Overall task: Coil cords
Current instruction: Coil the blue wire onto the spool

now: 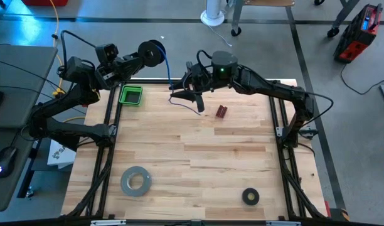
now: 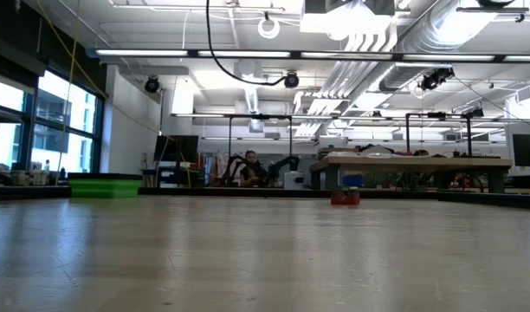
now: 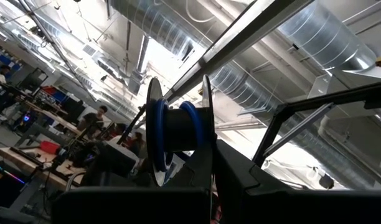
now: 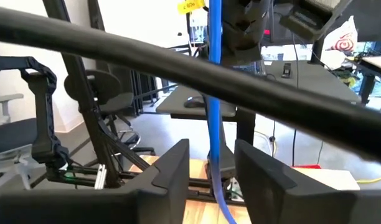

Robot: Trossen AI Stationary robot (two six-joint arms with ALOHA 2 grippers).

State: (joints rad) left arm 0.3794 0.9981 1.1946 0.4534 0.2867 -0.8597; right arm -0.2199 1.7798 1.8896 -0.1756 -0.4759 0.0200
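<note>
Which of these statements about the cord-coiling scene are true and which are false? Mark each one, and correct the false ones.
1. The left gripper holds the small black round spool above the table's far edge. True.
2. The thin blue cord runs between the right gripper's fingers. True.
3. The green rectangular tray sits at the table's near right corner. False: it sits at the far left corner, beside the left arm.
4. The large grey tape roll lies inside the tray. False: it lies on the bare wooden table near the front left.
5. The blue cord is partly wound on the spool. True.
</note>
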